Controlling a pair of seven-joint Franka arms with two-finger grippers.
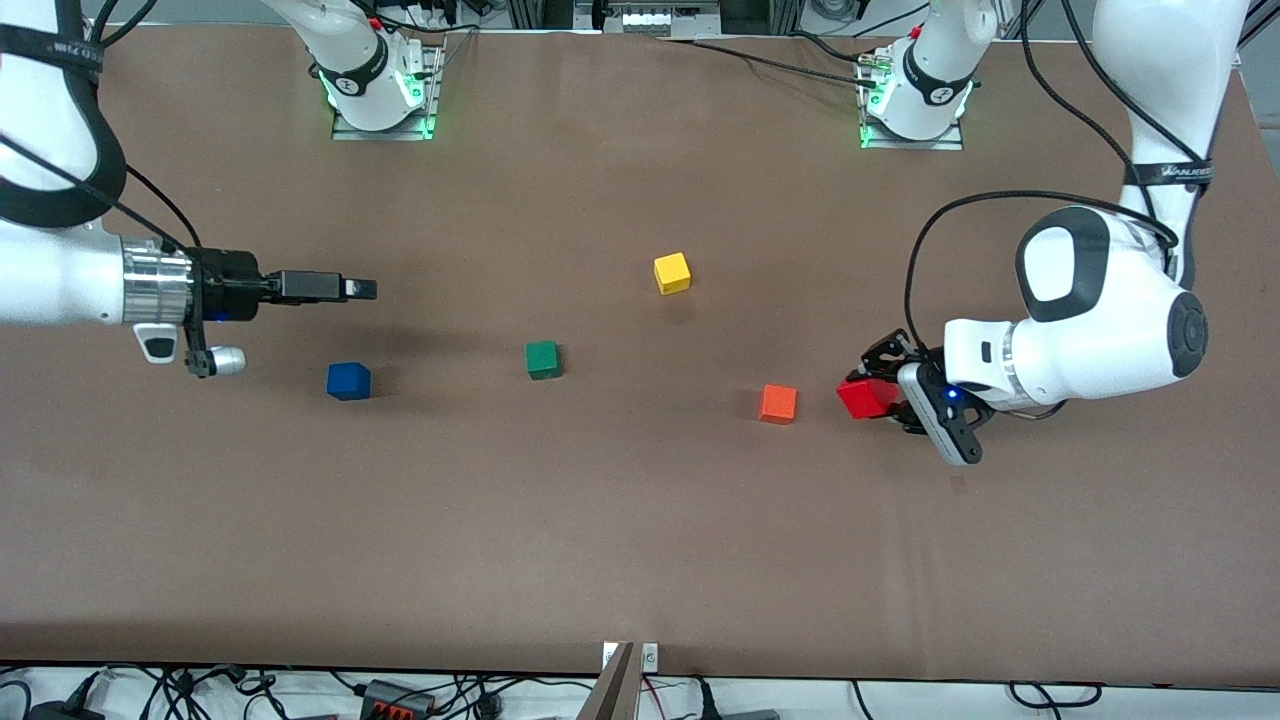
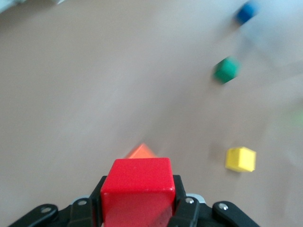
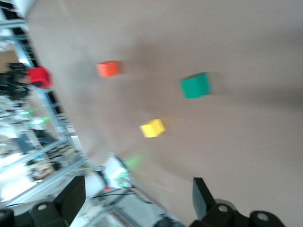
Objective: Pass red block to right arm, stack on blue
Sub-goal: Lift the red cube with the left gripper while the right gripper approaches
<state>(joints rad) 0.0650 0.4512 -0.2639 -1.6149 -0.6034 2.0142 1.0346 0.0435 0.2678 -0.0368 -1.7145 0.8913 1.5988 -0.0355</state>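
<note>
Front view. The left gripper, a black open-linkage claw on a white arm, holds the small bright red cube-shaped block clamped between its fingers, over the brown matte table toward the left arm's end. The claw points mostly downward, tilted toward the right arm's end, which presents the block's free faces for a handover. The small orange cube lies on the table just beside the held block. The right gripper, narrow and black with slim straight fingers below a silver metal wrist ring, hangs tilted downward over the table above the small deep blue cube, pointing toward the left arm; it appears to wait as receiver. The small green cube and the small yellow cube lie between the two arms, the yellow one farther from the front camera.

Left wrist view. The red block sits squarely between the black finger links, its smooth painted faces and crisp edges visible. The orange cube shows just past it; the yellow cube, green cube and blue cube lie on the table.

Right wrist view. The right gripper has its fingers spread wide and empty. The red block appears well apart, with the orange cube, green cube and yellow cube on the table.
</note>
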